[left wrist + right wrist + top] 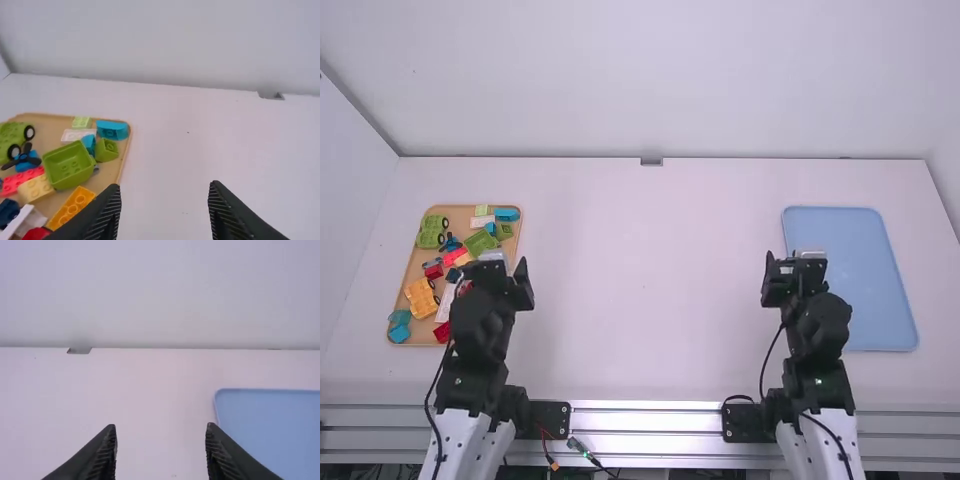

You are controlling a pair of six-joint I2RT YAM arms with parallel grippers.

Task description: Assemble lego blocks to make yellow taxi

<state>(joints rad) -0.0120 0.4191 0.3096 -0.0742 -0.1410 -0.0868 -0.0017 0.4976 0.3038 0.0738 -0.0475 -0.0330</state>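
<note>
My left gripper (496,270) is over the right part of the wooden tray (413,262) of blocks; my left gripper (165,186) stands open with nothing between its fingers. My right gripper (796,268) is beside the blue tray's left edge; my right gripper (161,427) is also open and holds nothing. In the wooden tray lie a yellow-orange block with wheels (421,298), a green wheeled base (11,139), a green hollow block (69,165), an orange studded brick (75,205), a pale yellow brick (36,189) and a red brick (22,180).
A flat blue tray (860,270) lies at the table's right side. The white table (650,280) stretches between the two trays, with a wall along its far edge. Teal, white and dark blue pieces share the wooden tray.
</note>
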